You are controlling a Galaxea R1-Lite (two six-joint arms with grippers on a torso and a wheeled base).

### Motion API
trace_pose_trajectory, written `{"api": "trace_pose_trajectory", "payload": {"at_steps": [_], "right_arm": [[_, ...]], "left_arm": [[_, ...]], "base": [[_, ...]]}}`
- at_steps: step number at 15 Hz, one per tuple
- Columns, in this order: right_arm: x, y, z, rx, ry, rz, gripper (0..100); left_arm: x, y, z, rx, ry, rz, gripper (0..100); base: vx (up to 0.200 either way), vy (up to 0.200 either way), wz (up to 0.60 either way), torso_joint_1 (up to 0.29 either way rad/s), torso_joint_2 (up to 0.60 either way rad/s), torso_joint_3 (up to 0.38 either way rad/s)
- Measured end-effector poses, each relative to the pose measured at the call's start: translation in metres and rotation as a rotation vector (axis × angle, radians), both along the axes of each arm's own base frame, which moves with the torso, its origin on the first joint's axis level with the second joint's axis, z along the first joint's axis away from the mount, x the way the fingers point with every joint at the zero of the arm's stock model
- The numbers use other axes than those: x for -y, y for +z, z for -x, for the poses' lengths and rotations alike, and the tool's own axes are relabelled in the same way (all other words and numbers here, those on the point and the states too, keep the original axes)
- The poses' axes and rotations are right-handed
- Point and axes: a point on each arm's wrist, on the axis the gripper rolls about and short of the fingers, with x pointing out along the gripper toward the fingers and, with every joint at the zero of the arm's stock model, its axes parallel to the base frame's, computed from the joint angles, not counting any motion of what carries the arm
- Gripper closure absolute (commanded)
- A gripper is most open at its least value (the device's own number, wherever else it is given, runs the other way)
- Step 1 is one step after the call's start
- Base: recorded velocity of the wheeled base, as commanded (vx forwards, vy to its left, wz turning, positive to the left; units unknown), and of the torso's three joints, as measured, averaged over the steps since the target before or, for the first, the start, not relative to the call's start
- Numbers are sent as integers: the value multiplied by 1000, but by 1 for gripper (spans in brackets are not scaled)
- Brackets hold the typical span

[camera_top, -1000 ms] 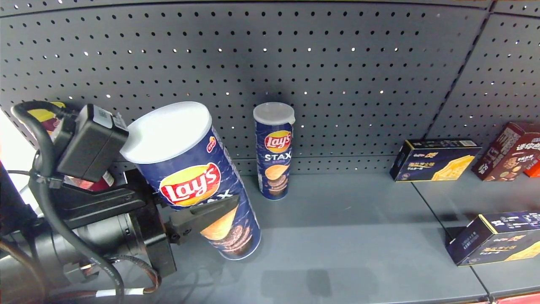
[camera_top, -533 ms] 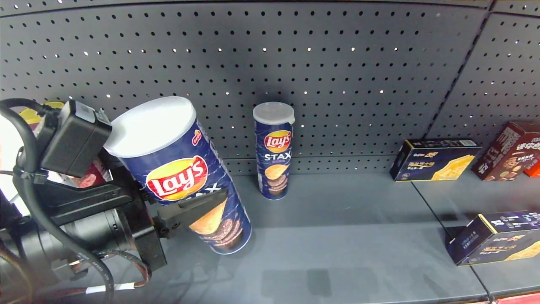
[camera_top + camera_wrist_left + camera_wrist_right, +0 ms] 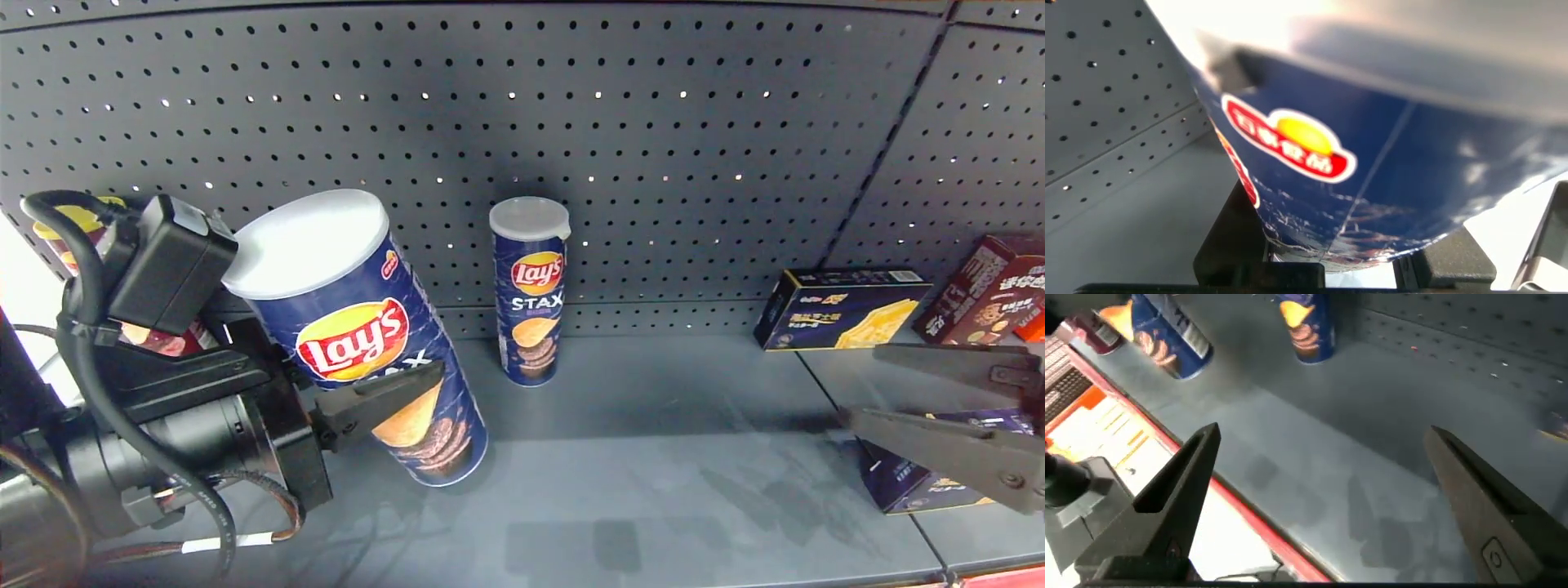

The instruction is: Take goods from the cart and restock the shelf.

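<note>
From the head view, two navy chip tubes with pale round lids. The left claw [image 3: 392,367] clamps the nearer tube [image 3: 351,318], which is tilted, base low over the grey metal shelf [image 3: 653,457]. The other tube [image 3: 529,294] stands upright against the pegboard [image 3: 653,122]. At the right lie two navy boxes [image 3: 841,309] and a maroon box [image 3: 992,290]. The right claw [image 3: 861,384] gapes wide, empty.

Left wrist view: the nearer tube's glossy curved wall, close up.

Right wrist view: both tubes beyond spread dark fingers [image 3: 1184,482].

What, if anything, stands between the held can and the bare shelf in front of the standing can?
Nothing visible does. The held can, tilted in the left gripper, has bare shelf beside it. The standing can is farther back, and the open right gripper is well off to the right.
</note>
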Motion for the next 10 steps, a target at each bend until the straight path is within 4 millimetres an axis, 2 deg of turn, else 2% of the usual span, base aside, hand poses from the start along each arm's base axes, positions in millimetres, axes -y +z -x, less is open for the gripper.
{"api": "trace_pose_trajectory", "payload": {"at_steps": [4,7,10], "right_arm": [[-26,4,-40,96,61,-31,0],[-42,-3,-77,229,213,-17,0],[-53,-8,-106,240,268,-11,0]], "left_arm": [[-1,-2,-3,-9,12,-5,100],[-2,-2,-3,-10,19,-6,100],[-5,-4,-4,-14,34,-8,100]], "base": [[0,0,0,0,0,0],[0,0,0,0,0,0],[0,0,0,0,0,0]]}}
